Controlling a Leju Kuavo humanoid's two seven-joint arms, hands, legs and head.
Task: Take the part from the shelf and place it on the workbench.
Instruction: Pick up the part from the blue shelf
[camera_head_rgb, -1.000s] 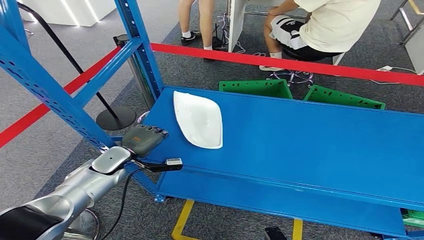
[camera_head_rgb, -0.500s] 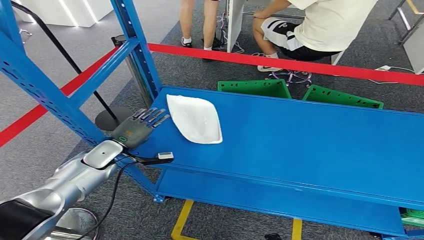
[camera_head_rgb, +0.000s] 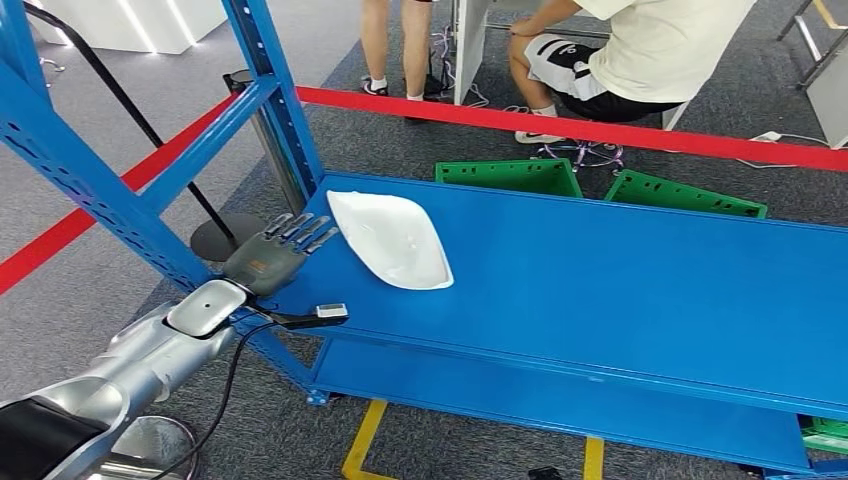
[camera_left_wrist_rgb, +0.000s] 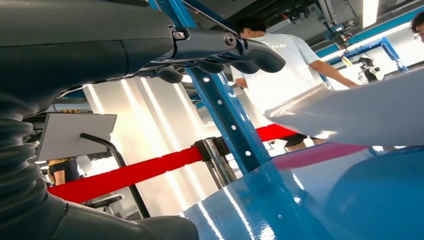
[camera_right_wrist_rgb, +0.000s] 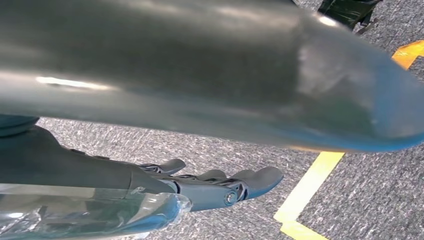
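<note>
White and smooth, the part (camera_head_rgb: 391, 238) is lying on the blue shelf (camera_head_rgb: 620, 290), toward the left end of the shelf board, a little left of centre in the head view; its near edge looks slightly raised off the blue surface, and in the left wrist view the part (camera_left_wrist_rgb: 360, 112) is showing as a pale slab hovering just above the glossy blue board. The left hand (camera_head_rgb: 277, 253) is sitting just beside the part's left tip, fingers spread and stretched out flat toward it, holding nothing; whether the fingertips are touching the part cannot be told. The silver left arm is reaching in from the lower left corner of the frame, crossing in front of the slanted blue upright (camera_head_rgb: 95, 185) of the shelf frame. The right hand (camera_right_wrist_rgb: 220, 185) is appearing in the right wrist view, its dark fingers extended and apart above grey carpet and a yellow floor line (camera_right_wrist_rgb: 310, 195), with nothing in its grasp. Beyond the shelf, a red barrier belt (camera_head_rgb: 560, 128) is running across the upper part of the frame, green crates (camera_head_rgb: 600, 180) are standing on the floor behind the shelf's far edge, and a seated person (camera_head_rgb: 640, 55) in a pale shirt is occupying the top right, with another person's legs (camera_head_rgb: 395, 40) standing at top centre.
</note>
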